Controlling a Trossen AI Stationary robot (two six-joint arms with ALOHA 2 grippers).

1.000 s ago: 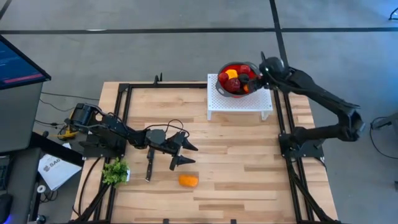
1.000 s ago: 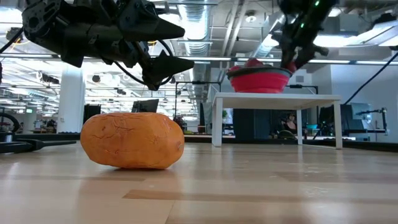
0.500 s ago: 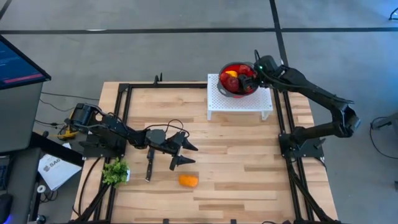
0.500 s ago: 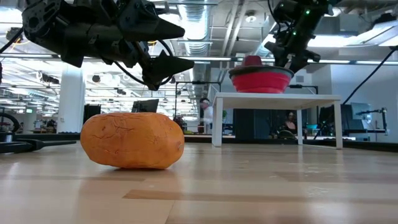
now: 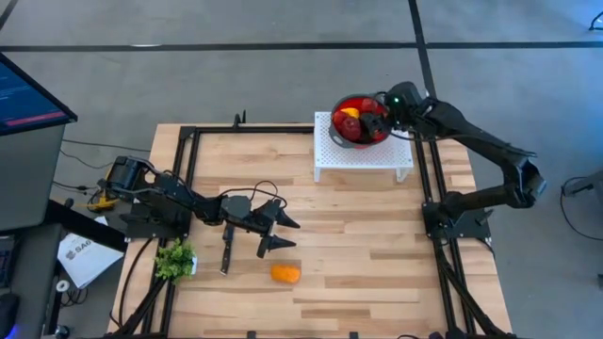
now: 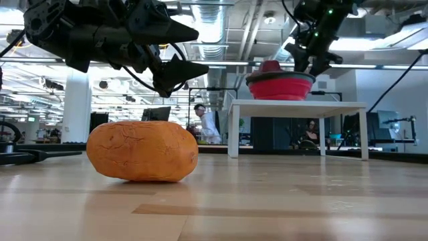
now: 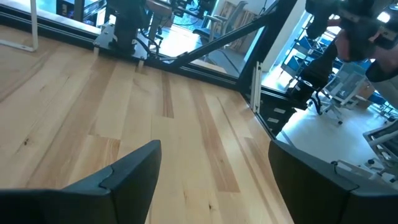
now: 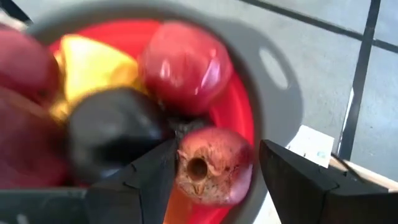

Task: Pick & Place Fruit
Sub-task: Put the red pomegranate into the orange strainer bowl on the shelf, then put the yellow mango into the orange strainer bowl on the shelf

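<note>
R gripper [image 8: 211, 168] sits over the red bowl [image 5: 361, 120] on the white stand [image 5: 363, 155], jaws part open astride a red fruit [image 8: 214, 165] lying in the bowl w/ others, not clamped. L gripper [image 5: 279, 234] hangs over the bench, jaws wide, empty, near the orange fruit [image 5: 285, 273]. Judged step: R about to close on a fruit; next, L descends on orange piece

Wooden tabletop [image 5: 358, 226], pale planks, black frame rails along its left and right sides. White perforated stand [image 5: 363, 155] at the far edge, right of centre; red bowl [image 5: 350, 135] sits on top of it. Black-handled knife [image 5: 226, 252] lies near the left side, toward the near edge. Leafy green bunch [image 5: 174, 260] at the near left corner, on the rail. Monitor [image 5: 28, 94] beyond the left edge. Low view: person [image 6: 204, 124] in the room behind, white top, far off.
</note>
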